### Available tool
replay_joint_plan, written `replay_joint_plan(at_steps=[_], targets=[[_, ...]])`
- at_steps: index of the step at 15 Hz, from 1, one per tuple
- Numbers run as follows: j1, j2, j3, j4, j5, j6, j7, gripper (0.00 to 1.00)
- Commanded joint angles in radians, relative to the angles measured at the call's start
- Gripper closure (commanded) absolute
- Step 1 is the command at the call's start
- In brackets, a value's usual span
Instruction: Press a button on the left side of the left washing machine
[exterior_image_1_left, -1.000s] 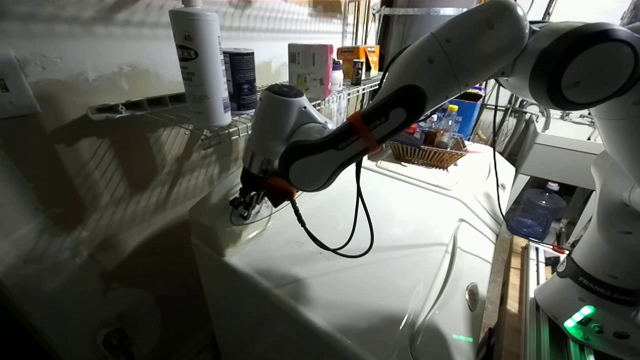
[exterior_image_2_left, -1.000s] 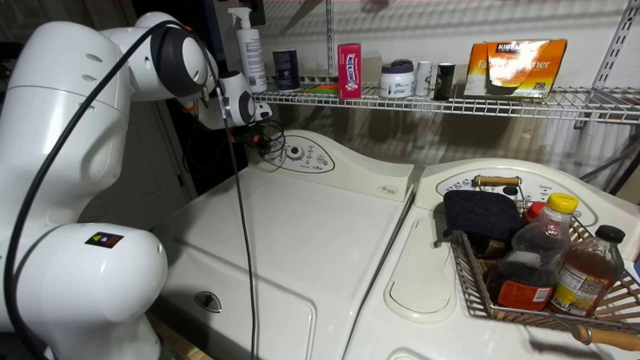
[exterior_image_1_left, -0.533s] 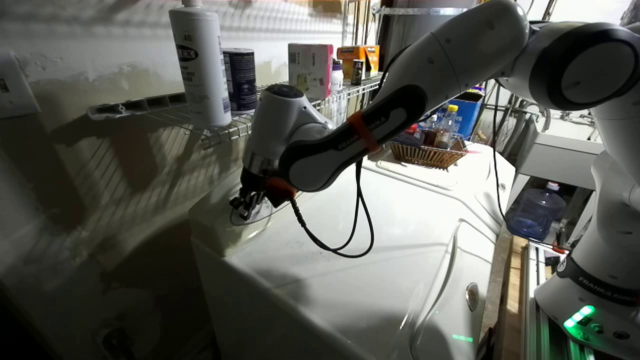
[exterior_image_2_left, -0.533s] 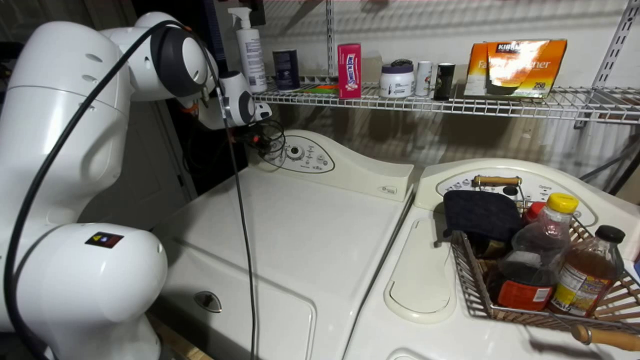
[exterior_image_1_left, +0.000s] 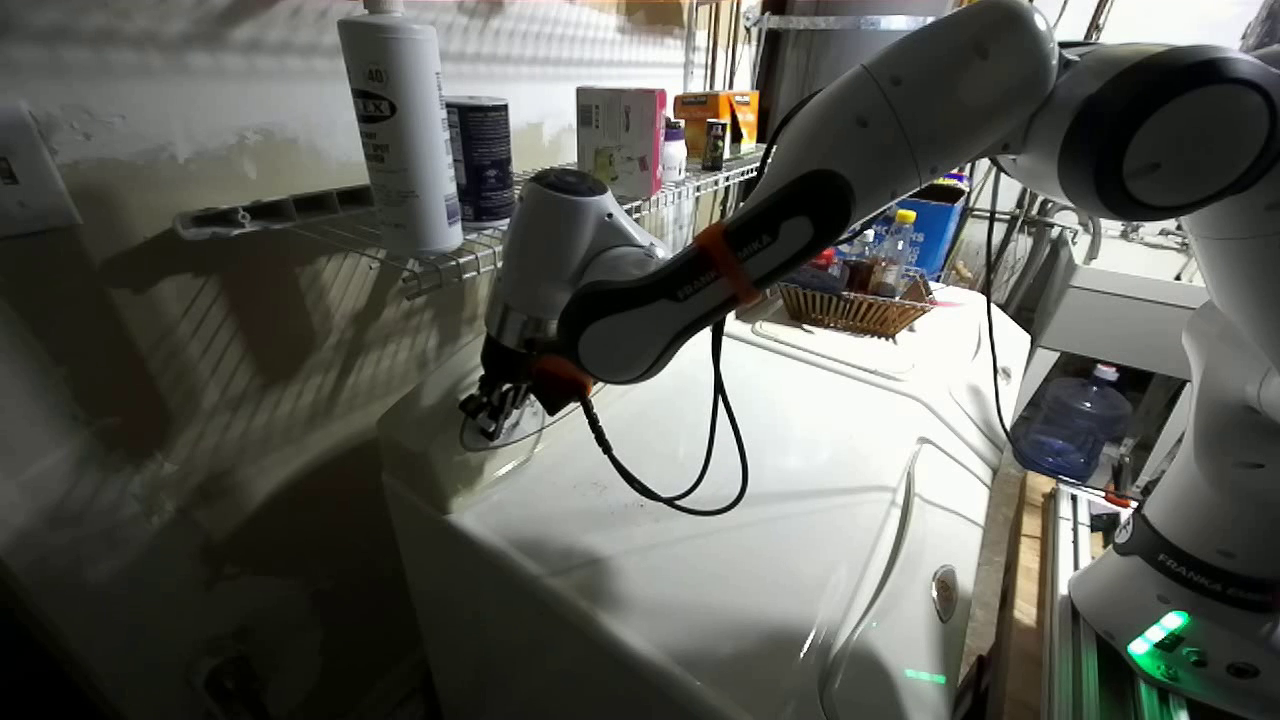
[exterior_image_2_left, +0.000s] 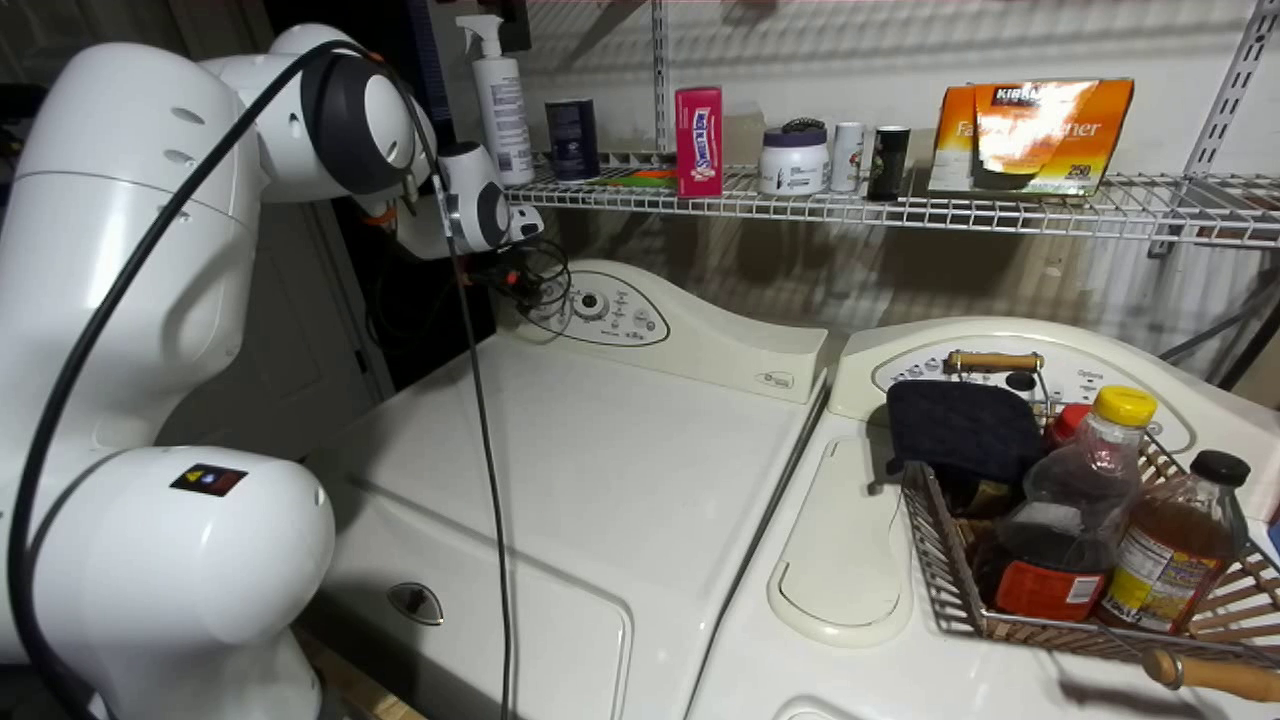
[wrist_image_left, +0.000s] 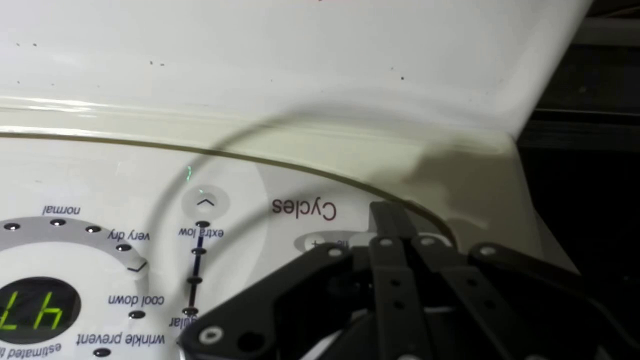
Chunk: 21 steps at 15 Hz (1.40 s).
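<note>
The left washing machine is the glossy white machine in both exterior views (exterior_image_1_left: 780, 430) (exterior_image_2_left: 600, 430). Its oval control panel (exterior_image_2_left: 625, 315) stands at the back; the gripper covers its left end. In the wrist view the panel (wrist_image_left: 230, 200) appears upside down, with the word Cycles, round buttons, small lights and a lit green display (wrist_image_left: 40, 310). My gripper (wrist_image_left: 394, 220) is shut and empty, its fingertips together over the panel's left end, beside a button with a plus (wrist_image_left: 315, 243). The fingers hide what lies under them; I cannot tell whether they touch. The gripper also shows in both exterior views (exterior_image_1_left: 492, 412) (exterior_image_2_left: 522, 285).
A wire shelf (exterior_image_2_left: 740, 205) with a spray bottle (exterior_image_2_left: 502, 115) and several boxes and jars runs above the panel, close to the arm's wrist. A second white machine (exterior_image_2_left: 760, 640) stands to the right, bearing a basket (exterior_image_2_left: 945, 560) of bottles. A black cable (exterior_image_1_left: 740, 440) hangs from the arm.
</note>
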Motion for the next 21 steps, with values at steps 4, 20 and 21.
replay_joint_plan(at_steps=[4, 20, 21], targets=[[-0.005, -0.033, -0.023, -0.028, -0.046, -0.046, -0.013, 1.00], [-0.079, -0.711, 0.181, -0.573, 0.045, -0.441, 0.214, 0.27], [-0.088, -0.759, 0.191, -0.605, 0.027, -0.423, 0.253, 0.18]])
